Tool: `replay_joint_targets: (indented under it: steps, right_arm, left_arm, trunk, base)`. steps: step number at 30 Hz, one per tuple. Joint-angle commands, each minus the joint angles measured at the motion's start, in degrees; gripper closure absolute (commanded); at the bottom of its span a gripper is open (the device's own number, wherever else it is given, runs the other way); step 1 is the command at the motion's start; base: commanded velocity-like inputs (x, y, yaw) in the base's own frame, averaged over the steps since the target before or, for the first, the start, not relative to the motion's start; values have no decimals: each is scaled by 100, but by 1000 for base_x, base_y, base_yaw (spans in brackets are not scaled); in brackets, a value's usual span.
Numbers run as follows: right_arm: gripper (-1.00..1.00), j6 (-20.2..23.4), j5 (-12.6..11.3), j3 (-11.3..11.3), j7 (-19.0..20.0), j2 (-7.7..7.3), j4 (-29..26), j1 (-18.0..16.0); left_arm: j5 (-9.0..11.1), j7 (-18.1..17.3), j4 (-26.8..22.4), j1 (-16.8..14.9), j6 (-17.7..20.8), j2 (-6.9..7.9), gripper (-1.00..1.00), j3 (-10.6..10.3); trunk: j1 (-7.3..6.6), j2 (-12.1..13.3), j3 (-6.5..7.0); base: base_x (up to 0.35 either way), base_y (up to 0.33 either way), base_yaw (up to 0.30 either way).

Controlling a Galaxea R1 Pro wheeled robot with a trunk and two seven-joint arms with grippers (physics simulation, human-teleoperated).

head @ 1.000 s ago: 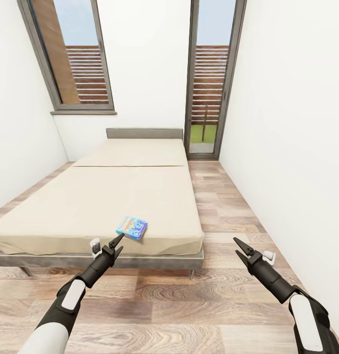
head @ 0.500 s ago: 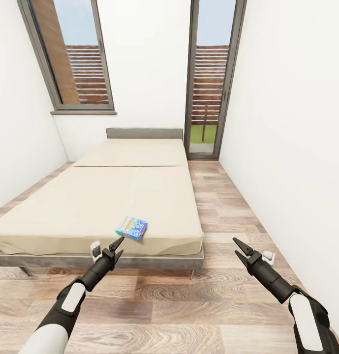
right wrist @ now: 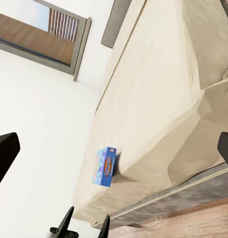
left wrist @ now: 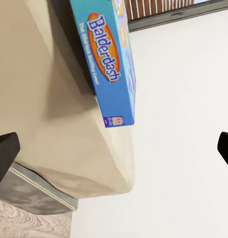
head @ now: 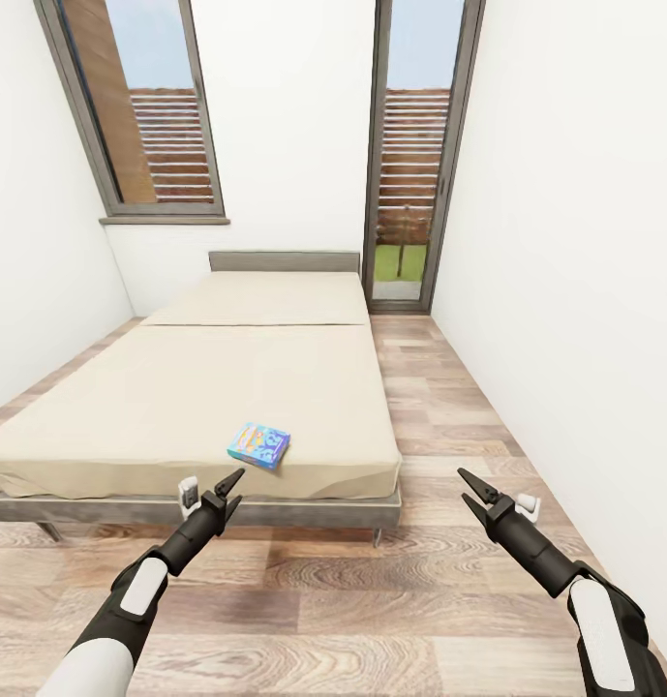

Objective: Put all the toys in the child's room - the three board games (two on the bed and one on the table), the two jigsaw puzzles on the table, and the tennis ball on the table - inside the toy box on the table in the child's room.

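A blue board game (head: 259, 445) with a cartoon cover lies flat on the cream bed (head: 178, 387), close to its near edge. My left gripper (head: 233, 489) hangs open just short of that edge, slightly left of the box. The left wrist view looks past the open fingers at the box (left wrist: 111, 64), lettered "Balderdash". My right gripper (head: 471, 489) is open over the floor to the right of the bed. In its wrist view the box (right wrist: 105, 167) sits on the mattress (right wrist: 158, 99), with the left gripper (right wrist: 86, 224) beyond. The table, toy box, jigsaw puzzles and tennis ball are out of view.
The bed's grey frame and thin legs (head: 377, 537) stand on a wood-plank floor (head: 449, 407). A strip of floor runs along the bed's right side to a glass door (head: 410, 155). White walls close in on both sides, and a window (head: 144, 106) is at the back left.
My left gripper has drawn back a little and dropped slightly below the bed's edge. The right gripper and the board game have stayed where they were.
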Motion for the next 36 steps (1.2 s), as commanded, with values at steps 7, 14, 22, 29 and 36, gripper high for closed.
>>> replay_joint_targets:
  steps: [7, 14, 22, 29, 36]
  right_arm:
    - [-100, 37, -5, -16, 17, 6, -1, -5]
    - [-100, 37, -5, -16, 19, 6, -1, -2]
    - [-100, 34, -5, -16, 19, 6, -1, -4]
    - [-100, 29, -5, -9, 19, 6, -6, -2]
    - [-100, 31, -5, -7, 19, 6, -9, -2]
  left_arm:
    - [22, 13, 3, -4, 50, -8, -100, 8]
    - [18, 15, 3, -4, 59, -11, -100, 4]
    - [1, 152, 3, -6, 69, -19, -100, -35]
    - [7, 281, 3, -6, 57, -27, -100, -20]
    - [-3, 300, 3, -5, 75, -27, -100, -48]
  trunk:
    - [87, -163, -77]
    - [87, -163, -77]
    - [87, -163, -77]
    - [87, -163, -77]
    - [87, -163, -77]
  base:
    - [0, 0, 0]
    - [0, 0, 0]
    - [71, -16, 0]
    - [47, -14, 0]
    - [60, -68, 0]
